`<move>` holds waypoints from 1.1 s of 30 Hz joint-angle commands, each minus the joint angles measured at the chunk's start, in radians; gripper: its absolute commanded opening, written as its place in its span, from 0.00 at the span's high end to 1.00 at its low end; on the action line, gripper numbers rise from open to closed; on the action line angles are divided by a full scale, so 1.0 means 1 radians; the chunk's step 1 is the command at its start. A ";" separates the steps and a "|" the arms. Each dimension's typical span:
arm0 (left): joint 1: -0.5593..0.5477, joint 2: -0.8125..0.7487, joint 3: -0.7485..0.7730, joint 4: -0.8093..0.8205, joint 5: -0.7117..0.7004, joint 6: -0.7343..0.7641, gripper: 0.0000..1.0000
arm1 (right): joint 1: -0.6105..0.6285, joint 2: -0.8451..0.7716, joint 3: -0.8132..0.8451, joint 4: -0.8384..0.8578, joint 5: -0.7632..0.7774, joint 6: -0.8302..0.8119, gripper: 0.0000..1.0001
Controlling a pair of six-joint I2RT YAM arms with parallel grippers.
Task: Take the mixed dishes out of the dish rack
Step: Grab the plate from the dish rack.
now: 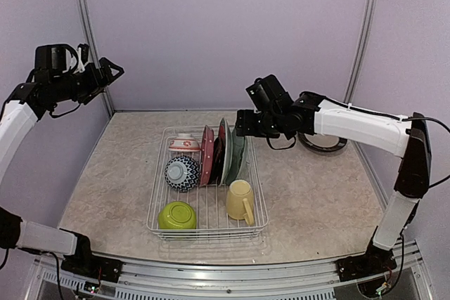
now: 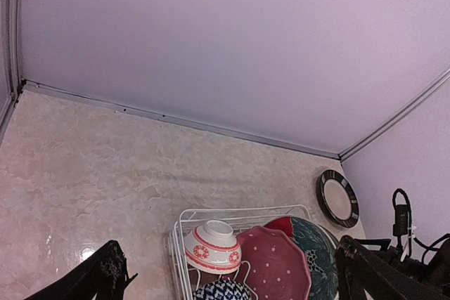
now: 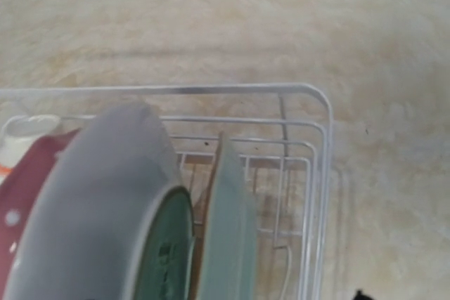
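Note:
The white wire dish rack [image 1: 261, 223] stands mid-table. In it are a red-white bowl [image 1: 184, 143], a blue-patterned bowl [image 1: 182, 173], a lime green bowl [image 1: 176, 215] and a pale yellow mug [image 1: 240, 199]. Upright in the prongs stand a pink dotted plate [image 1: 206, 156], a dark green plate [image 1: 225, 151] and a pale green plate [image 1: 240, 158]. My right gripper [image 1: 240, 126] hovers open over the plates' top edges. In the right wrist view the pale green plate [image 3: 228, 230] is edge-on, apart from the one visible fingertip [image 3: 358, 294]. My left gripper [image 1: 111, 72] is raised high at far left, open and empty.
A black-rimmed plate [image 1: 325, 144] lies flat on the table right of the rack, partly behind my right arm; the same black-rimmed plate [image 2: 339, 198] shows in the left wrist view. Enclosure walls and metal posts [image 1: 88, 26] ring the table.

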 commanded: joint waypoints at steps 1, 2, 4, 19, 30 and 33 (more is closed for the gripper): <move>-0.009 -0.029 -0.013 0.033 -0.013 0.048 0.01 | 0.031 0.082 0.100 -0.183 0.108 0.104 0.30; -0.011 -0.031 -0.013 0.033 -0.013 0.049 0.01 | 0.039 0.100 0.122 -0.214 0.132 0.116 0.32; -0.016 -0.030 -0.011 0.029 -0.014 0.054 0.01 | 0.059 0.130 0.170 -0.275 0.194 0.136 0.34; -0.065 -0.034 -0.010 0.017 -0.062 0.089 0.01 | 0.104 0.304 0.370 -0.469 0.327 0.225 0.56; -0.072 -0.033 -0.007 0.011 -0.076 0.097 0.01 | 0.104 0.371 0.433 -0.511 0.322 0.287 0.72; -0.073 -0.031 -0.006 0.010 -0.077 0.096 0.01 | 0.104 0.375 0.430 -0.505 0.320 0.303 0.74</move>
